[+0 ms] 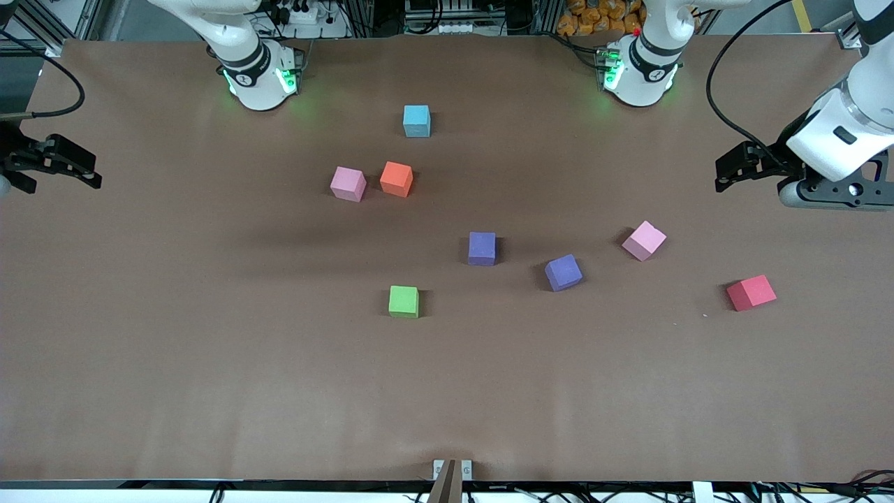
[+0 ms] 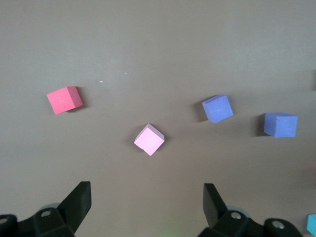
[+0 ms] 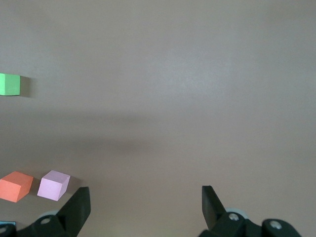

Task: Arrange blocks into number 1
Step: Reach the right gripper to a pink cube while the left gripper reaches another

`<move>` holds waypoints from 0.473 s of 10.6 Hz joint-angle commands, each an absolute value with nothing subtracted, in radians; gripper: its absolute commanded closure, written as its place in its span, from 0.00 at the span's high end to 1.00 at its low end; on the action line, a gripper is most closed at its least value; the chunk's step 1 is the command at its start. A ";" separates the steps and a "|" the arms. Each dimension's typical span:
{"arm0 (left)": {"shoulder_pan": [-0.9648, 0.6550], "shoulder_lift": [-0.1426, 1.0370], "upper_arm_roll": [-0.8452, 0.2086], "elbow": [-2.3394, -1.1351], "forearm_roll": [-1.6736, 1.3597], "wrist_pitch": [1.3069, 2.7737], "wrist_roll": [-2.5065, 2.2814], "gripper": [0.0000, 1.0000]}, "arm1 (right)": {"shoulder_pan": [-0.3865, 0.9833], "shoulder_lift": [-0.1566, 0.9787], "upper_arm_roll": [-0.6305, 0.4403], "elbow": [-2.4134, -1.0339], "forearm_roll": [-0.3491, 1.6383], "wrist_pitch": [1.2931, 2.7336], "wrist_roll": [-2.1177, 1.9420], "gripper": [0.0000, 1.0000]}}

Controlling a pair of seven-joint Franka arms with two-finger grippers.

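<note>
Blocks lay scattered on the brown table (image 1: 209, 384): light blue block (image 1: 416, 121) at upper centre, pink block (image 1: 348, 184) touching nothing beside the orange block (image 1: 396, 179), two purple blocks (image 1: 482, 249) mid-frame, green block (image 1: 404, 302) lower, second pink block (image 1: 644, 240) and red block (image 1: 751, 293) toward the frame's right. Left gripper (image 1: 726, 175) and right gripper (image 1: 87, 175) hung at the frame's edges, jaws wide, holding nothing.

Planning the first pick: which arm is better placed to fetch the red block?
Left. The red block lies at the left arm's end of the table, and the open left gripper hangs there. The right gripper waits over its own end.
</note>
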State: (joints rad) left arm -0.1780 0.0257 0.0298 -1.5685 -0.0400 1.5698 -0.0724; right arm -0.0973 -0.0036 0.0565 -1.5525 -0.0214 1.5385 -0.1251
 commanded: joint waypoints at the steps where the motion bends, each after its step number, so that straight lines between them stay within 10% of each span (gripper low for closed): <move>1: -0.183 0.035 0.043 -1.545 -0.071 1.542 -0.043 1.00 | -0.114 -0.002 0.072 -1.534 -0.035 1.520 -0.120 1.00; 5: -0.193 0.037 0.032 -1.574 -0.063 1.545 -0.037 1.00 | -0.043 0.066 0.074 -1.545 -0.003 1.534 -0.034 1.00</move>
State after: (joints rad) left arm -0.1849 0.0327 0.0288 -1.5716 -0.0426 1.5620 -0.0689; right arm -0.0771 0.0125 0.0636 -1.5575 -0.0147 1.5324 -0.0870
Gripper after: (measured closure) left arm 0.000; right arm 0.000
